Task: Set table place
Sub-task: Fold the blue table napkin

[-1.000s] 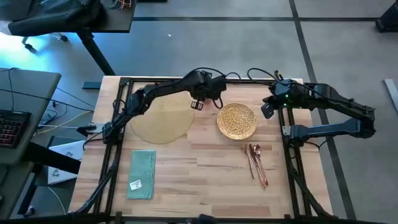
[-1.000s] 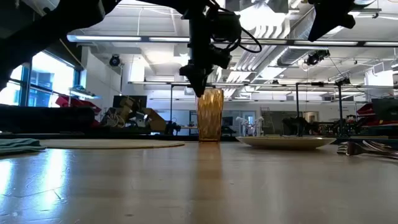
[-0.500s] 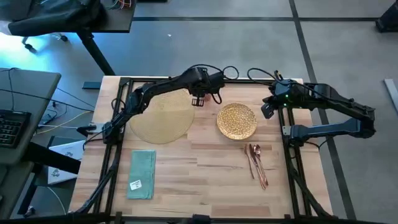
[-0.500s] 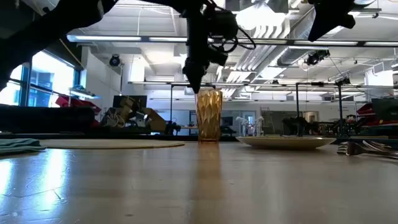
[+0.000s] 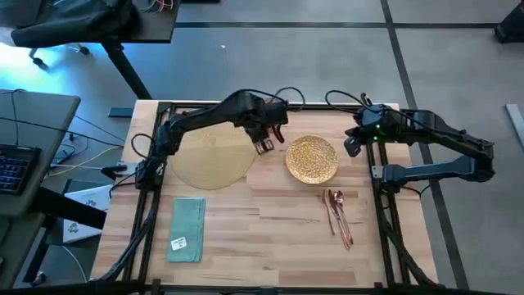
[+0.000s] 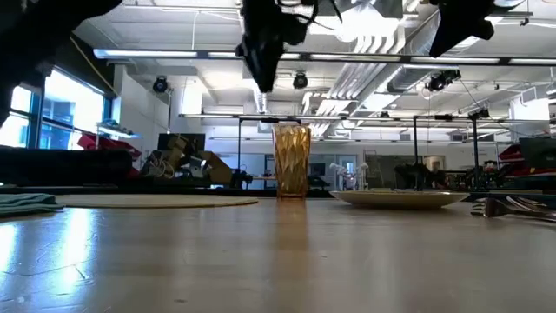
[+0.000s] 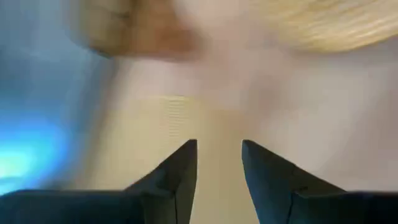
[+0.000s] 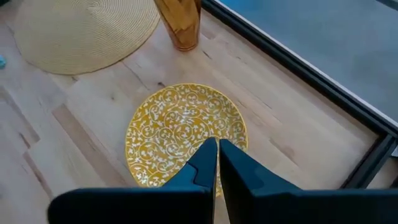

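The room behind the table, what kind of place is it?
Probably a big lab or workshop: bare pipes and ducts along the ceiling, a black office chair, and a grey desk with a keyboard beside the light-wood butcher-block table.

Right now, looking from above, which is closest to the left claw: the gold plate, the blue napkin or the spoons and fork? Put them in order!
From the left gripper:
1. Gold plate, just to its right.
2. Cutlery, right and nearer the front edge.
3. Napkin, at the front-left.
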You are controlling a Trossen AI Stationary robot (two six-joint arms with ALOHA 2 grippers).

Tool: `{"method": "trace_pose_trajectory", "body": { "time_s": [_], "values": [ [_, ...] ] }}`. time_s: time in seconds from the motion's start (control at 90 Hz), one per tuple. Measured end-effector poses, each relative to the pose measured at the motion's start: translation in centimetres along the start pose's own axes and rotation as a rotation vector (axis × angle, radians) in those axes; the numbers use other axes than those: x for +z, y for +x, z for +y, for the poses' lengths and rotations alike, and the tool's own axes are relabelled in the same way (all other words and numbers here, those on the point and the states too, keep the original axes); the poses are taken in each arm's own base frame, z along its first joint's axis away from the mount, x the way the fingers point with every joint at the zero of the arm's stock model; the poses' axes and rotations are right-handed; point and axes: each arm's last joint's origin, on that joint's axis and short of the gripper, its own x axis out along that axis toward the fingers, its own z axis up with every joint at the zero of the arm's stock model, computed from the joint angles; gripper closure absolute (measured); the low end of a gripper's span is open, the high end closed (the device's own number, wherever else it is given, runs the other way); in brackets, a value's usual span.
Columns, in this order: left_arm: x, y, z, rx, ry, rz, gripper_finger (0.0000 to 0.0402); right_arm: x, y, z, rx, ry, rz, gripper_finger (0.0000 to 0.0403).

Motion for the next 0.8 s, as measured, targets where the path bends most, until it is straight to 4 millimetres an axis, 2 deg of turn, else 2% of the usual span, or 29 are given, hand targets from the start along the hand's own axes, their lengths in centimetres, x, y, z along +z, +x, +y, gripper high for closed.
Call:
{"method": "trace_pose_trajectory", "body": {
  "time_s": [0.144, 0.267, 0.422, 0.522, 0.611, 0.8],
  "values": [
    [-2.7, -0.7, -4.0, -0.031, -0.062, 0.033, 0.0288, 0.5, 0.0, 0.5, 0.091, 0.000, -0.034, 0.0402],
    [-6.0, 0.7, -7.2, -0.059, -0.123, 0.179, 0.0288, 1.1, 0.1, 1.0, 0.191, -0.037, -0.049, 0.0402],
    [-11.6, 2.9, -10.5, -0.018, -0.185, 0.400, 0.0288, 1.5, 0.7, 1.5, 0.222, -0.052, -0.043, 0.0402],
    [-15.2, 2.8, -11.7, -0.007, -0.246, 0.495, 0.0288, 1.7, 1.2, 1.8, 0.235, -0.094, -0.033, 0.0402],
    [-17.7, 1.9, -12.6, -0.049, -0.297, 0.507, 0.0288, 1.9, 1.7, 2.1, 0.243, -0.119, -0.020, 0.0402],
    [-24.2, 0.1, -12.2, -0.020, -0.318, 0.569, 0.0288, 2.4, 2.6, 2.8, 0.301, -0.124, -0.003, 0.0402]
  ]
}}
